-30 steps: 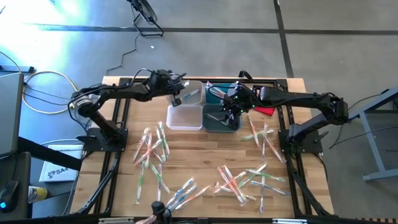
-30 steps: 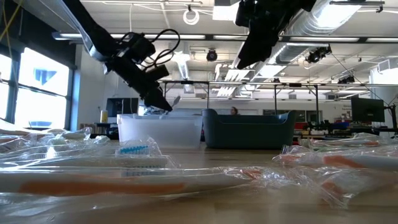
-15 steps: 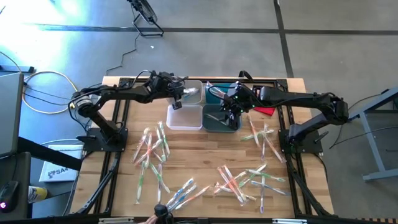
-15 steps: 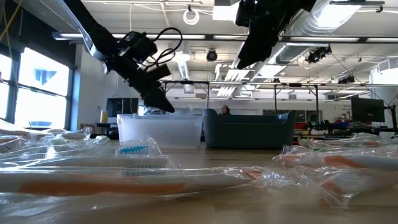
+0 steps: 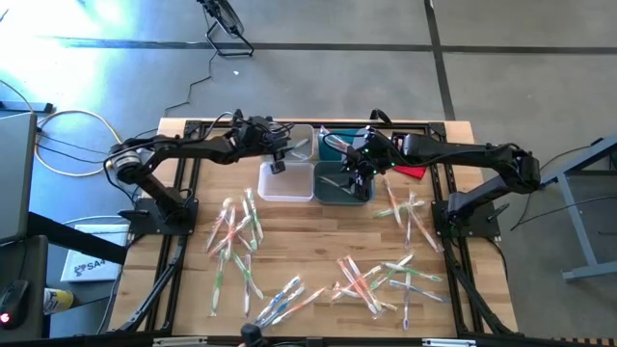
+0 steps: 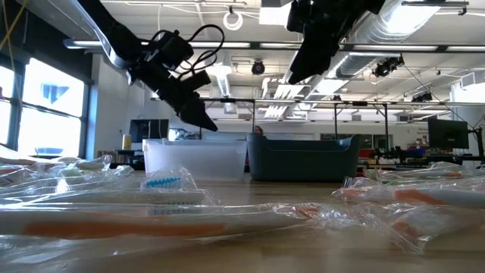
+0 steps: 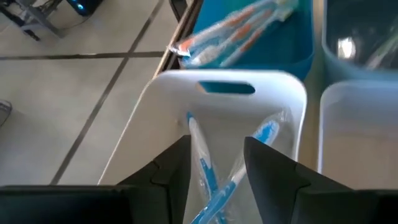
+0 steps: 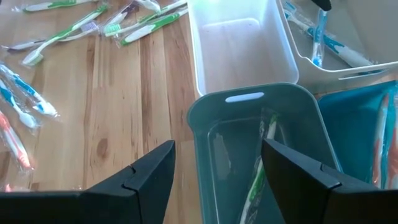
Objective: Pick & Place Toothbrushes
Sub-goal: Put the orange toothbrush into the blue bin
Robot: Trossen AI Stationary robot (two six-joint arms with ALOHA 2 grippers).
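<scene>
The wooden worktop [image 5: 318,246] fills the middle of the high view, with four bins grouped at the middle of its far edge in two rows of two. On the left side stand a white bin [image 5: 300,143] at the far edge and a second white bin [image 5: 285,182] in front of it. On the right side stand a bright blue bin [image 5: 337,145] at the far edge and a grey-blue bin [image 5: 342,183] in front of it.

The toothbrushes [image 5: 236,236] lie mostly loose in clear wrappers on the near half of the worktop in four rough heaps. One of about ten sits toward the left edge. A smaller one of roughly five [image 5: 284,301] lies near the near edge. A wide one of a dozen or more [image 5: 381,280] spreads toward the near right corner. About six [image 5: 405,212] lie just right of the grey-blue bin. The exact counts cannot be told where the toothbrushes overlap.

In the bins, the far white bin holds two blue-accented toothbrushes [image 7: 208,177], the bright blue bin shows at least two orange ones [image 7: 233,34], the grey-blue bin holds one green one [image 8: 264,158], and the near white bin shows none.

A red piece [image 5: 413,171] lies right of the bins, under the right arm.

The left gripper [image 5: 275,149] hangs over the far white bin, fingers [image 7: 273,180] parted and holding nothing. The right gripper [image 5: 359,162] hangs over the grey-blue bin, fingers [image 8: 298,177] spread wide and holding nothing.
</scene>
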